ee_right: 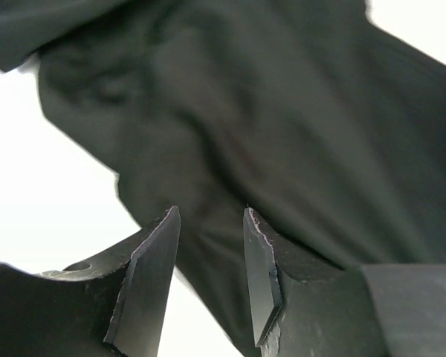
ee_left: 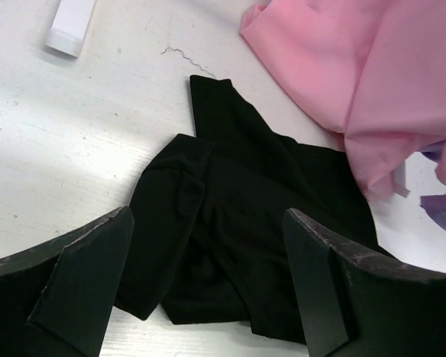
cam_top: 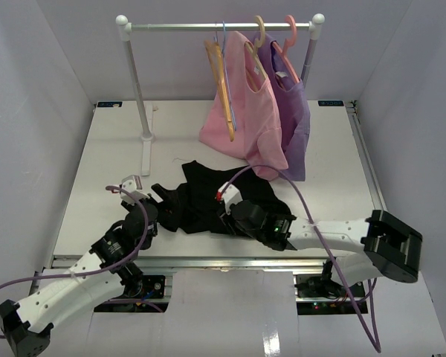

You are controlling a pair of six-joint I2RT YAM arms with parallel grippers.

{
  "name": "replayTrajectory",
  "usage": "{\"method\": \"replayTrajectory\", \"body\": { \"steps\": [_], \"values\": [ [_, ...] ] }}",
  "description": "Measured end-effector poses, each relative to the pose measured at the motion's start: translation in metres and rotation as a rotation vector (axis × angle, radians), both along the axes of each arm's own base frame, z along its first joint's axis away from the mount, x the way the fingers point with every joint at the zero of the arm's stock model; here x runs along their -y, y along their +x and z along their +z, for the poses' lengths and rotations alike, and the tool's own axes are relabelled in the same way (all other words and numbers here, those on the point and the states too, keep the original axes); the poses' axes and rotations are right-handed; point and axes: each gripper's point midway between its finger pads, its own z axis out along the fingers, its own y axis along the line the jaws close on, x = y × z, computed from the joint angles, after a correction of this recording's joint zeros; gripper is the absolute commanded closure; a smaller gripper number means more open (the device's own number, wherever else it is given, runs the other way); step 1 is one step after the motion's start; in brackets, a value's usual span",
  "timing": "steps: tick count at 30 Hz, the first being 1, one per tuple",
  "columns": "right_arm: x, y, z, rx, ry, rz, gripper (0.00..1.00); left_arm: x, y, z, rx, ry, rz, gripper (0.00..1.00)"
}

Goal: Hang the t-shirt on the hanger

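We find the worktop (cam_top: 104, 149) carrying the t-shirt (cam_top: 208, 197), crumpled at centre frame. The hanger (cam_top: 224, 37) hangs bare on the rail (cam_top: 178, 27), upper centre. The left gripper (ee_left: 208, 290) gapes wide, the right gripper (ee_right: 208, 275) narrowly. Neither holds anything. We judge dressing not begun.

Black t-shirt (cam_top: 201, 195) crumpled, thin light-blue hanger (cam_top: 229, 89) hanging.
The t-shirt lies mid-desk toward the near edge; the hanger is by the far edge.
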Motion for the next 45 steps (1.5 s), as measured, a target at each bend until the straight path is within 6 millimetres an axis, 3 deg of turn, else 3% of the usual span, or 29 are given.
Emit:
{"method": "replayTrajectory", "body": {
  "steps": [4,7,13,16,19,26,31,35,39,45],
  "values": [
    [-0.040,-0.007,-0.019,-0.016,-0.055,0.128,0.52,-0.006,-0.012,0.009,0.059,-0.091,-0.023,0.07],
    [-0.059,-0.007,-0.029,-0.025,-0.059,0.174,0.51,-0.008,-0.018,0.011,0.092,-0.142,-0.038,0.07],
    [-0.069,-0.015,-0.064,-0.063,-0.121,0.217,0.50,-0.007,-0.021,0.003,0.076,-0.136,-0.055,0.07],
    [-0.072,-0.019,-0.073,-0.070,-0.133,0.227,0.58,-0.006,-0.021,-0.002,0.060,-0.122,-0.058,0.07],
    [-0.074,-0.018,-0.072,-0.066,-0.130,0.211,0.72,-0.004,-0.019,-0.008,0.036,-0.099,-0.058,0.07],
    [-0.056,0.000,-0.066,-0.040,-0.183,0.046,0.73,-0.002,-0.017,-0.016,0.011,-0.062,-0.064,0.07],
    [-0.046,0.006,-0.030,-0.004,-0.150,-0.011,0.78,0.005,-0.014,-0.028,-0.030,-0.013,-0.085,0.08],
    [-0.050,0.013,0.002,0.032,-0.081,-0.035,0.79,0.011,-0.012,-0.035,-0.054,0.012,-0.105,0.08],
    [-0.048,0.015,0.004,0.032,-0.086,-0.044,0.90,0.018,-0.009,-0.037,-0.056,0.020,-0.127,0.09],
    [-0.045,0.015,-0.001,0.013,-0.100,-0.035,0.75,0.023,-0.005,-0.053,-0.103,0.086,-0.143,0.09]
  ]
}}
